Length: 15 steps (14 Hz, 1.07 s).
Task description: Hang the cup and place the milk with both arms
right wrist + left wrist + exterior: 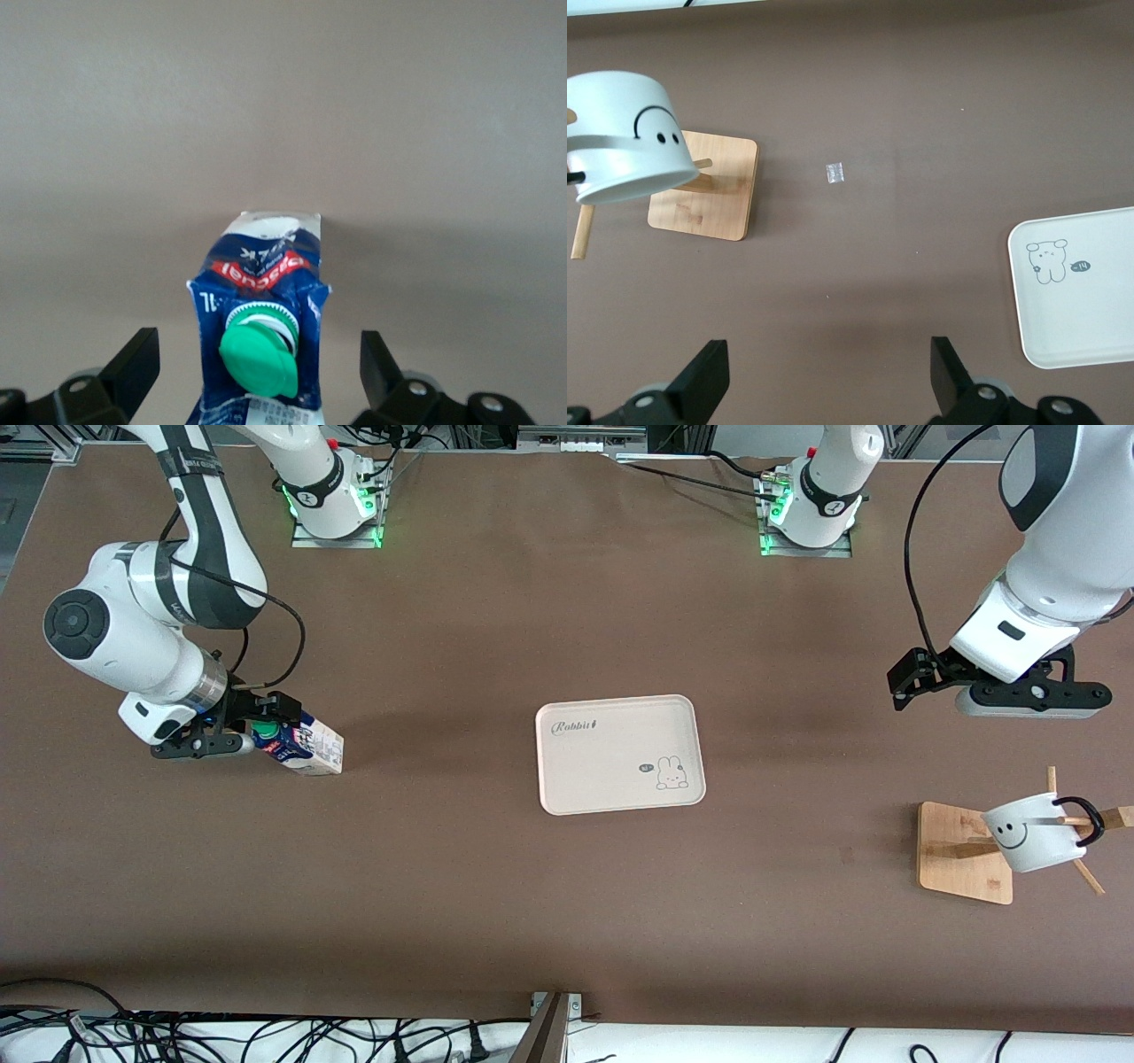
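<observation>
The milk (306, 748) stands on the table toward the right arm's end, its green cap toward my right gripper (266, 731). In the right wrist view the carton (261, 283) sits between the open fingers (133, 367), with a gap on each side. The white cup (1032, 833) hangs by its black handle on a peg of the wooden rack (961, 850) toward the left arm's end. My left gripper (1032, 700) is open and empty in the air beside the rack. The left wrist view shows the cup (629, 133) and the rack base (704, 186).
A pale tray (620, 755) with a rabbit drawing lies mid-table; it also shows in the left wrist view (1081, 292). A small scrap (834, 173) lies on the brown table between rack and tray. Cables hang along the table edge nearest the front camera.
</observation>
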Motion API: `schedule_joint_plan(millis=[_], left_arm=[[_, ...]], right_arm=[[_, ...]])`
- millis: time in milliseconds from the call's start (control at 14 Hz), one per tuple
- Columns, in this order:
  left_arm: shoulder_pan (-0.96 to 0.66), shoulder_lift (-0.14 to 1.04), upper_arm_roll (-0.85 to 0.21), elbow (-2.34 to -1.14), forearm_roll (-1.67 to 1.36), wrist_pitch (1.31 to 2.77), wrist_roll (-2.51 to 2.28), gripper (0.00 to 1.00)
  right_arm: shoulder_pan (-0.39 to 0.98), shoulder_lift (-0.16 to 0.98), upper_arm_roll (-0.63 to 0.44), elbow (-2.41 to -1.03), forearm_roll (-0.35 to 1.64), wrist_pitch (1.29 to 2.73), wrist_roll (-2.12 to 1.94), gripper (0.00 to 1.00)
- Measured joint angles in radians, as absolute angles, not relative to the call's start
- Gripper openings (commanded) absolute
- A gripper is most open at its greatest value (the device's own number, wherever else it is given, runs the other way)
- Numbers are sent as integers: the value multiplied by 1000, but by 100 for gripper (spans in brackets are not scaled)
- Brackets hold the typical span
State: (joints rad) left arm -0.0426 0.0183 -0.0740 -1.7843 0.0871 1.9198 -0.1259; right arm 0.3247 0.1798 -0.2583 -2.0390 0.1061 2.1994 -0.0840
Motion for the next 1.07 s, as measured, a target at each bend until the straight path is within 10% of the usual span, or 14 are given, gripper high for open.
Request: schedule_joint_plan(millis=[1071], left_arm=[[-74, -85, -33, -1770, 52, 1786, -134, 100]], right_arm=[[328, -23, -259, -1688, 60, 1635, -84, 100]])
